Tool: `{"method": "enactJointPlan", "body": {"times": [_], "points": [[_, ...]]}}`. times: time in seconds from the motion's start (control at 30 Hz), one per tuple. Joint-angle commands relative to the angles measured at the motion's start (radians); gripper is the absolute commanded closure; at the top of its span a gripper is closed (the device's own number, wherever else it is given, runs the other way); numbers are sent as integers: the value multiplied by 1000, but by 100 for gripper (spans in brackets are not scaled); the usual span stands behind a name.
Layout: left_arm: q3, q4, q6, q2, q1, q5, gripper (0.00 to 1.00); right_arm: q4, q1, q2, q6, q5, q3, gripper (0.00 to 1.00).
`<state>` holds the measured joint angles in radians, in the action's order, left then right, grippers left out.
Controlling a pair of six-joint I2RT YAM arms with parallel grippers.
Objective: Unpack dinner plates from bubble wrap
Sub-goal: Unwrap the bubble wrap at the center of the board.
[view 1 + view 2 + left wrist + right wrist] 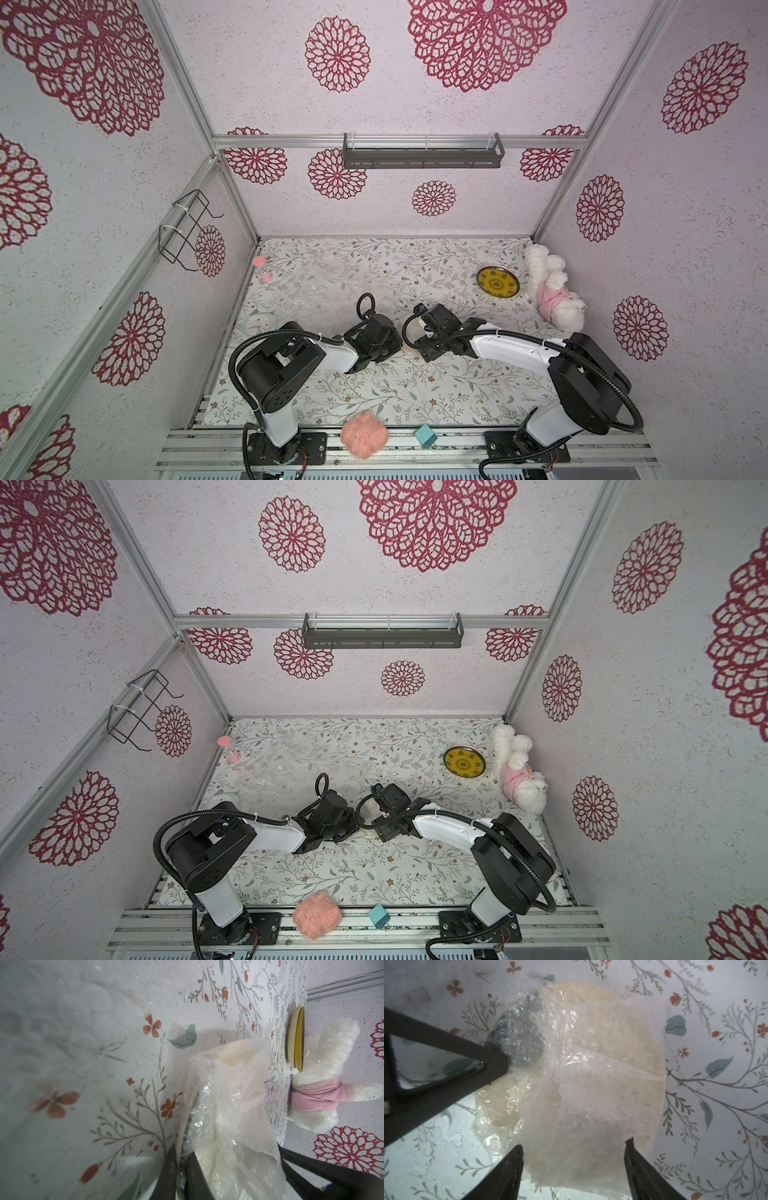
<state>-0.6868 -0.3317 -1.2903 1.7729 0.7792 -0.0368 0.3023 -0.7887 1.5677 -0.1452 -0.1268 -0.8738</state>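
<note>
A cream dinner plate point(500, 1103) lies on the floral table, covered in folded bubble wrap point(602, 1068). In both top views it is a pale patch point(410, 328) between the two arms. My left gripper point(180, 1169) is shut on an edge of the bubble wrap point(226, 1105) at the plate's rim. One of its fingers point(492, 1061) shows in the right wrist view. My right gripper point(574, 1145) hangs open above the wrapped plate, touching nothing. A bare yellow dinner plate point(497, 281) lies at the back right. A loose sheet of bubble wrap point(328, 286) lies at the back left.
A white plush toy point(548, 291) with a pink band lies beside the yellow plate. A pink hourglass point(262, 268) and a round clock point(258, 323) stand along the left edge. A pink yarn ball point(364, 434) and a teal cube point(426, 436) sit on the front rail.
</note>
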Motion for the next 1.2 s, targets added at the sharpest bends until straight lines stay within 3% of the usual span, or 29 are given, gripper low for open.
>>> {"method": "enactJointPlan", "body": {"times": [0.0,0.27,0.33,0.4,0.47,0.73,1.17], "points": [[-8,62,13,-18,9,6,89,-23,1,7,19,-17,-27,27],[-16,77,20,-27,9,6,90,-69,2,37,21,-21,-24,41],[-18,80,22,-28,9,5,91,-80,2,45,21,-14,-22,49],[-17,81,21,-29,9,5,91,-97,2,45,16,-8,-15,65],[-18,82,22,-29,9,5,91,-106,3,42,12,-4,-11,74],[-16,82,21,-27,8,6,92,-138,16,1,-12,27,5,93],[-8,77,17,-23,10,10,93,-205,137,-126,-110,211,48,100]]}}
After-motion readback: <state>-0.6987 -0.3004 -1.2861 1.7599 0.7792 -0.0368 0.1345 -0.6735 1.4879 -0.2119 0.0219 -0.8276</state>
